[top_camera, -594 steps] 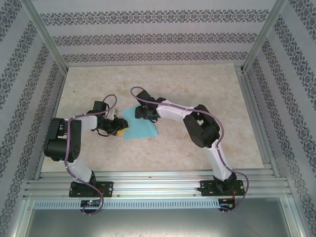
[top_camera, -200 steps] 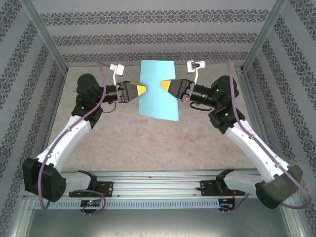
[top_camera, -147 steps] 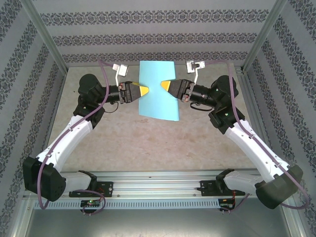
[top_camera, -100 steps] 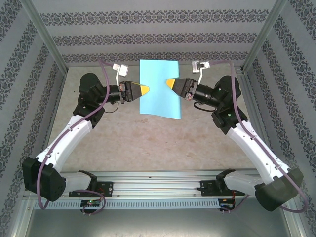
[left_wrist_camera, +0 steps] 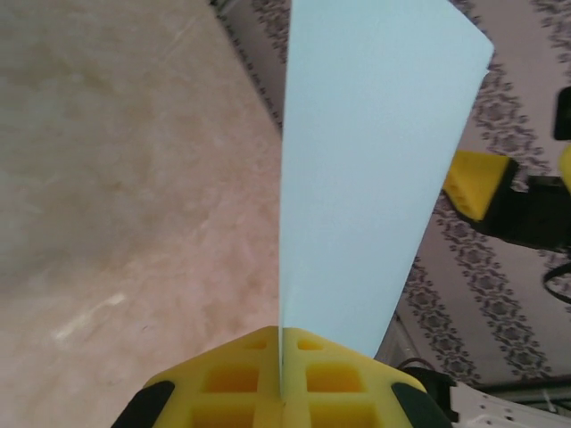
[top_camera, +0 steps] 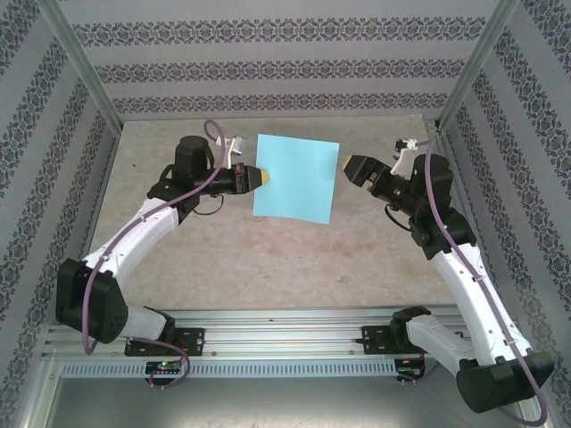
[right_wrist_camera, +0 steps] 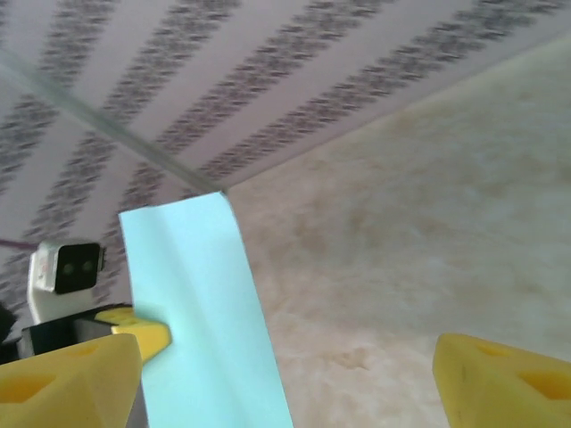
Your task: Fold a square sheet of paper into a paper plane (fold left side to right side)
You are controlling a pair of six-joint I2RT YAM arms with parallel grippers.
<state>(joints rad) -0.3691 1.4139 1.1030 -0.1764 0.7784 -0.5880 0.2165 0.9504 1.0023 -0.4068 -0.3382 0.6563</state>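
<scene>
Jaws of the left arm are clamped on one edge of the square sheet of paper (top_camera: 296,176) (left_wrist_camera: 357,178) (right_wrist_camera: 196,303), which stretches flat ahead of them, seemingly lifted off the tabletop (top_camera: 268,263). The jaws of the right arm stand wide apart just beyond its opposite edge, not touching.

The square sheet of paper (top_camera: 294,176), between the claws, is plain turquoise-blue. Both the left claw (top_camera: 265,176) and the right claw (top_camera: 349,166) have yellow tips. The surface (top_camera: 268,259) beneath them is mottled beige; the walls (top_camera: 268,71) beyond carry grey-violet floral stripes on white.
</scene>
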